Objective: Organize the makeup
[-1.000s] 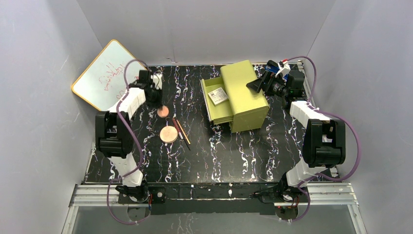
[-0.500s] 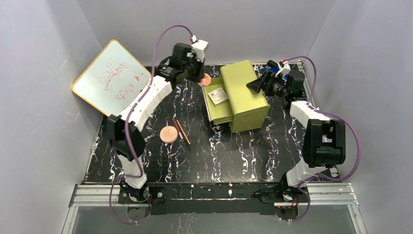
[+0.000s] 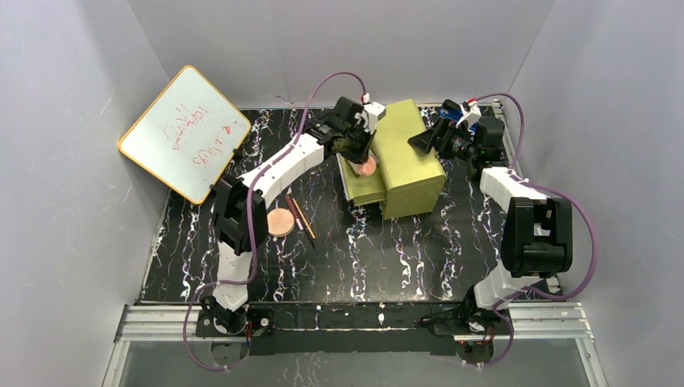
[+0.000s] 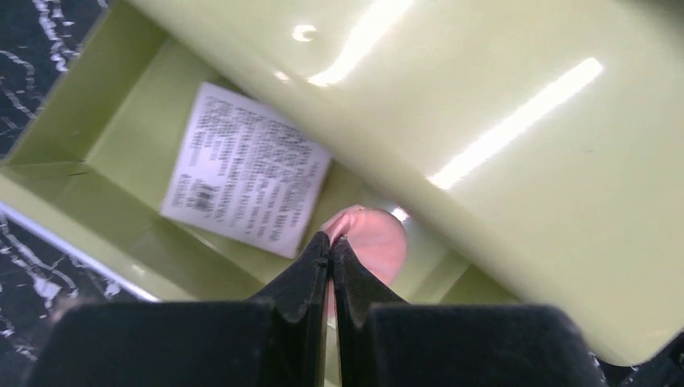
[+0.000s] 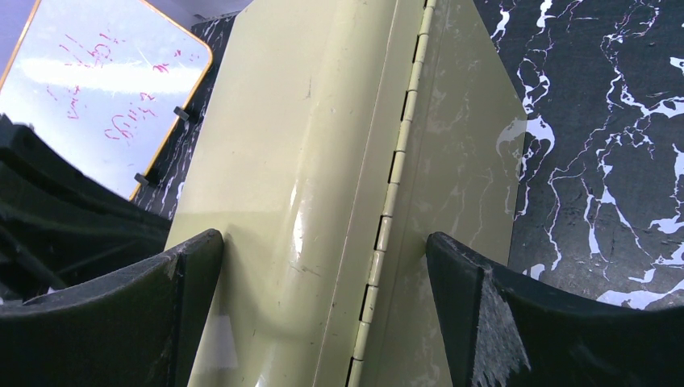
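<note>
Though the flat white square (image 4: 246, 169) lying in the open drawer (image 4: 121, 137) bears fine print and a barcode, none is legible; the red scrawl on the whiteboard (image 3: 184, 129), upper left, likewise. Left gripper (image 4: 331, 242) pinches a small copper-pink disc (image 4: 373, 242) over that drawer, mid-frame. Right gripper (image 5: 323, 258) gapes wide, straddling the yellow-green box (image 5: 323, 121).

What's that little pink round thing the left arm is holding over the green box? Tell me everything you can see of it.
The small pink disc is round and flat, a smooth copper-pink with a soft sheen. The left tool is shut on its edge with two black fingers, which hide part of it. It sits low over the open drawer of the yellow-green box, close to where the drawer meets the box body. Whether it touches the drawer floor cannot be told.
</note>
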You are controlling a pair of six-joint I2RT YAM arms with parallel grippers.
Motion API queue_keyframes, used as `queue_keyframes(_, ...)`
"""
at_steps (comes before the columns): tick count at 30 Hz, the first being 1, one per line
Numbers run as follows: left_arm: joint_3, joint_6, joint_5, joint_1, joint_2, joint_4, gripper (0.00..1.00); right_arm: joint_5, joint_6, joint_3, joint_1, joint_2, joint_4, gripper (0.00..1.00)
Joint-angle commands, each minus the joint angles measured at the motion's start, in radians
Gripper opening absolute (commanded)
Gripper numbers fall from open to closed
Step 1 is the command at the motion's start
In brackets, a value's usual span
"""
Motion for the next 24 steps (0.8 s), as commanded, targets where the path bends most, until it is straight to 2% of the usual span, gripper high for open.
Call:
queue_keyframes(1,-0.019,-0.020,0.045,-0.054,-0.038,-0.015,0.00,0.037,-0.102,-0.070,-0.005,0.048,-0.223,1.00)
queue_keyframes(3,-0.039,-0.028,0.047,-0.070,-0.045,-0.011,0.00,0.038,-0.104,-0.069,-0.005,0.049,-0.223,1.00)
queue_keyframes(4,-0.049,-0.030,0.040,-0.077,-0.048,-0.011,0.04,0.037,-0.103,-0.069,-0.005,0.049,-0.223,1.00)
queue_keyframes(8,-0.094,-0.027,-0.031,-0.085,-0.078,-0.006,0.64,0.035,-0.102,-0.070,-0.005,0.048,-0.223,1.00)
queue_keyframes(10,-0.113,-0.016,-0.068,-0.085,-0.102,0.004,0.76,0.034,-0.102,-0.071,-0.005,0.049,-0.223,1.00)
queue_keyframes(15,-0.169,0.000,-0.185,-0.053,-0.215,0.056,0.85,0.034,-0.102,-0.070,-0.005,0.046,-0.224,1.00)
queue_keyframes(21,-0.244,0.004,-0.188,0.060,-0.382,0.096,0.85,0.032,-0.102,-0.071,-0.005,0.044,-0.224,1.00)
queue_keyframes(24,-0.300,0.015,-0.166,0.131,-0.468,0.076,0.80,0.034,-0.102,-0.070,-0.004,0.043,-0.224,1.00)
